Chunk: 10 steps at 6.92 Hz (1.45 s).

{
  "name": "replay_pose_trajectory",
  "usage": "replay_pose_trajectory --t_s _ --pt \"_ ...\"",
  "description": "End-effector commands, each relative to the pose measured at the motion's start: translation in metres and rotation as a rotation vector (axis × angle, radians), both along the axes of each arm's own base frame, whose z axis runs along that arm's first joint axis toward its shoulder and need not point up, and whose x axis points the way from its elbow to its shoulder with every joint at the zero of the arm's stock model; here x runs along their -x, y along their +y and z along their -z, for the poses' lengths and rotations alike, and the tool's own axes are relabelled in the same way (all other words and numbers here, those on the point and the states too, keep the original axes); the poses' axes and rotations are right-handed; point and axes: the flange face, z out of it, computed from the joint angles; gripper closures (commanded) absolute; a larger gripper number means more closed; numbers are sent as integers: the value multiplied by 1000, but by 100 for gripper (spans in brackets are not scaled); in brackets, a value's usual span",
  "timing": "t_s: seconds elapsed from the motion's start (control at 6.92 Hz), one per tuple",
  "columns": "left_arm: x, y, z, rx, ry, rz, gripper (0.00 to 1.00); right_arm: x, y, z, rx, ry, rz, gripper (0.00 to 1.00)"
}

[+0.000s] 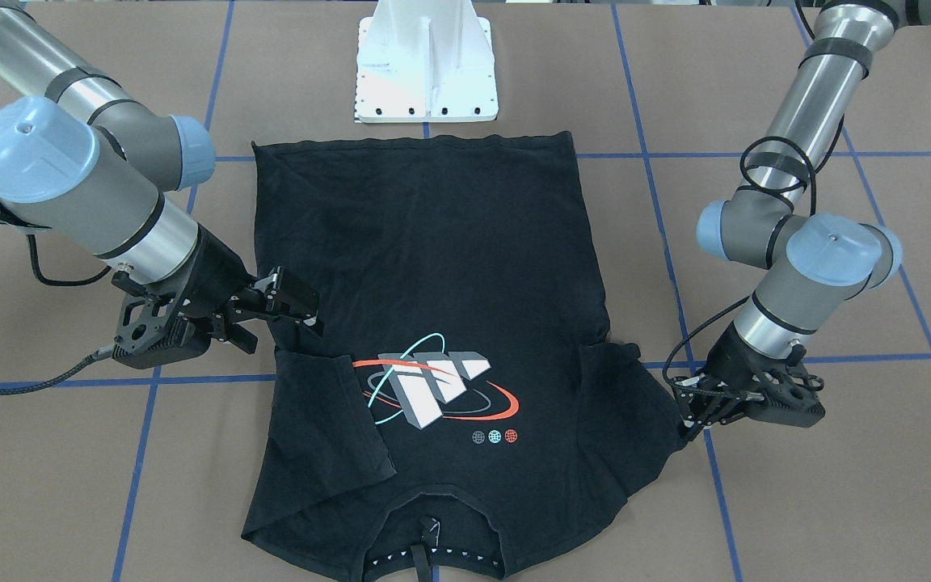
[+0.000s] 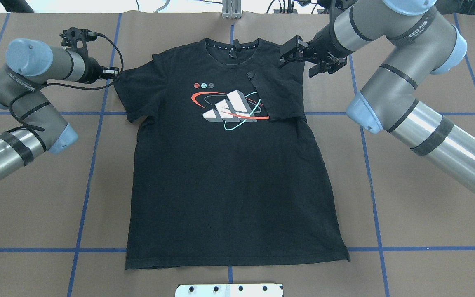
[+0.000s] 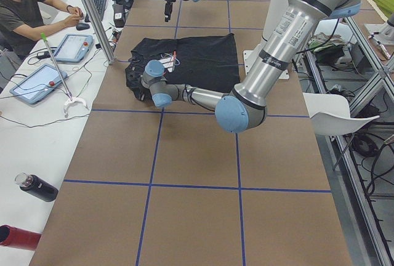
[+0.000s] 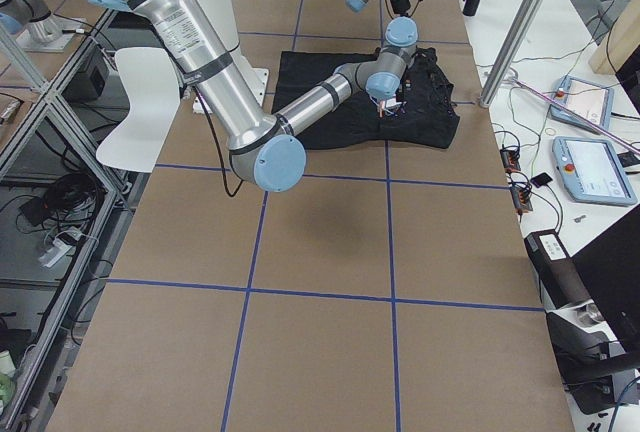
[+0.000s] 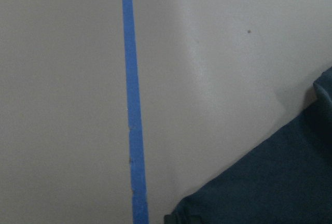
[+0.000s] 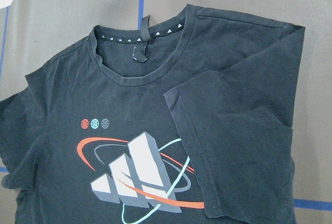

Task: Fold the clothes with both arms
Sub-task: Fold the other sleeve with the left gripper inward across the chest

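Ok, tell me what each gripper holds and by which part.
Left gripper appears to pinch the black short-sleeved T-shirt by its outstretched sleeve's edge; right gripper, open, holds nothing.

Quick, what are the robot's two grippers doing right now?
Left gripper: jaws look closed on the T-shirt sleeve edge.
Right gripper: jaws open, holding nothing.

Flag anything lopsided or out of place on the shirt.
Sleeves don't match: the right sleeve is folded in over the logo's edge, while the left sleeve lies spread out with the left hand at its tip.
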Motion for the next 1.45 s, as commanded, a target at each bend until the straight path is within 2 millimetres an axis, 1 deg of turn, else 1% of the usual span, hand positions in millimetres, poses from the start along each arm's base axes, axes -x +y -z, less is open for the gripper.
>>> replay_pose_trajectory --t_s 0.0,0.14,0.29,0.43,0.58,0.72,0.87,1.01,1.16,1.3 --pt "-14 24 63 125 104 28 100 -3 -1 -4 -2 1 -2 0" --pt "-53 32 104 228 177 48 100 -10 -1 -16 7 5 -2 0" --pt "-93 32 134 262 182 73 100 -27 0 -19 16 -11 12 0" --pt "-135 16 147 279 162 119 100 -32 -1 -21 23 -15 20 0" --pt "-157 -5 150 271 139 185 100 -34 3 -22 23 -17 21 0" --pt "-166 0 152 263 150 181 100 -35 3 -24 22 -16 22 0" --pt "-167 0 159 258 161 179 100 -35 4 -25 24 -15 22 0" --pt "-172 5 159 267 166 174 100 -36 3 -26 25 -14 20 0" --pt "-172 5 160 266 169 174 100 -35 4 -27 26 -12 20 0" --pt "-171 6 159 253 175 162 25 -35 4 -27 27 -12 20 0"
